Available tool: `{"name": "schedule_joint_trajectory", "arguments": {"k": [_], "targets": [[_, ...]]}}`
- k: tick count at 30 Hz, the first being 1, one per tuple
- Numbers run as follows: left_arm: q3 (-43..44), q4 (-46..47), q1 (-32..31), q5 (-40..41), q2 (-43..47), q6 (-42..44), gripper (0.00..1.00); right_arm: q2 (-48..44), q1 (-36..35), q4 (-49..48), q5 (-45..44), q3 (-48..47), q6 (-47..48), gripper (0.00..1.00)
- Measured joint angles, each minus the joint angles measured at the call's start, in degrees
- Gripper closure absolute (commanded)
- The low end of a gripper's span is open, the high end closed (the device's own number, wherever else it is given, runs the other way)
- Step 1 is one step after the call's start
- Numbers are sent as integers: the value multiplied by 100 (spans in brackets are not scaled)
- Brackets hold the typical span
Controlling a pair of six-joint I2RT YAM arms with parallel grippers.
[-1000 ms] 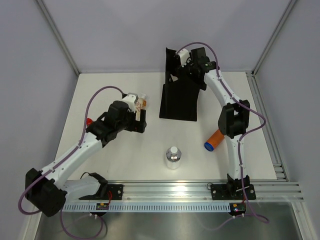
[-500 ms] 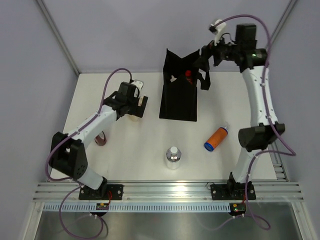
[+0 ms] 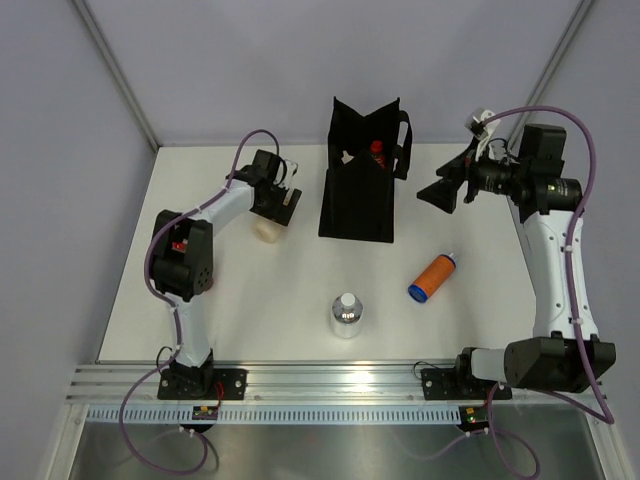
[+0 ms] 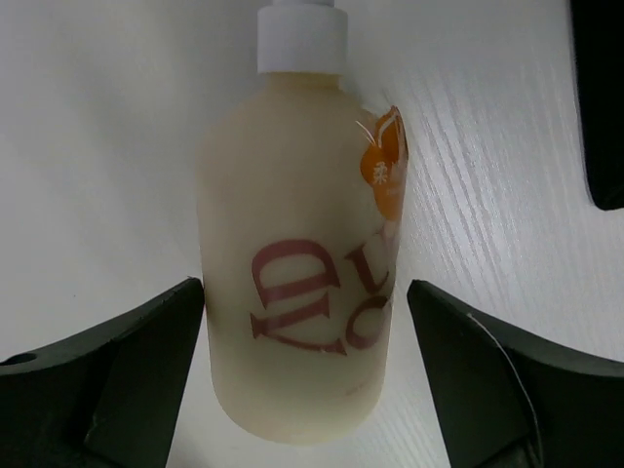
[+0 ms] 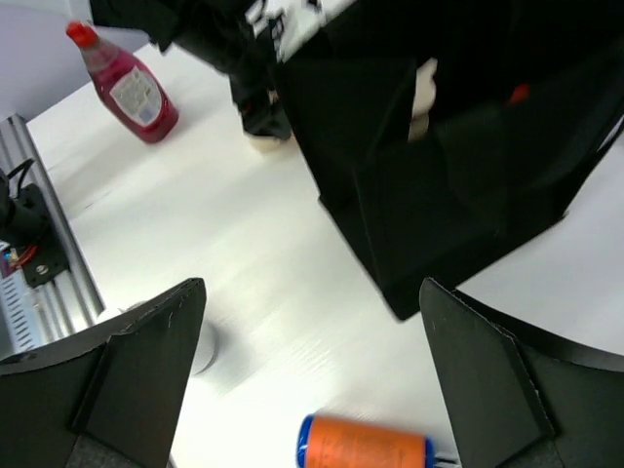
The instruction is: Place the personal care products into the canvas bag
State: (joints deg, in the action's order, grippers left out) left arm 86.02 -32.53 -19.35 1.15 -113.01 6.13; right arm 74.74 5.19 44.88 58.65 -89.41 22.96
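White table [image 3: 250,320] w/ alu rail [image 3: 340,378] at near edge, grey walls [image 3: 250,60] behind.

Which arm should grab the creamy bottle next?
Left. Its claw straddles the cream pump bottle, a finger on each side. The right claw hangs open on the other side of the canvas bag, away from that bottle.
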Motion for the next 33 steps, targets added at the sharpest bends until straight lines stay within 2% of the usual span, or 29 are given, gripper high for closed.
{"name": "schedule_joint_trajectory", "arguments": {"k": [5,9,11,13,15,17,19,22,25,29,33], "targets": [[205,-48,101,-162,-417,-68,17,188,160,-9,149,820,-114,0],[225,-37,90,-118,-533,-140,17,87,160,-90,372,870,-177,0],[225,-35,92,-109,-533,-173,22,-13,160,-146,452,870,-195,1],[225,-33,94,-101,-533,-208,38,-101,160,-184,509,870,-208,0],[225,-28,94,-94,-533,-251,61,-181,160,-195,553,881,-221,0],[216,-15,98,-92,-518,-304,72,-240,160,-201,562,887,-221,1],[103,103,105,-114,-444,-356,90,-280,157,-197,605,896,-216,2],[-326,284,138,-302,-101,-509,100,-284,131,-129,699,896,-140,4],[-730,136,192,-669,474,-723,100,-251,-33,15,675,885,-94,6],[-1016,74,313,-1381,1495,-1093,100,-142,-671,68,358,852,-120,6],[-1325,356,450,-2006,2614,-1495,100,-116,-1167,-55,188,846,-396,7]]}}
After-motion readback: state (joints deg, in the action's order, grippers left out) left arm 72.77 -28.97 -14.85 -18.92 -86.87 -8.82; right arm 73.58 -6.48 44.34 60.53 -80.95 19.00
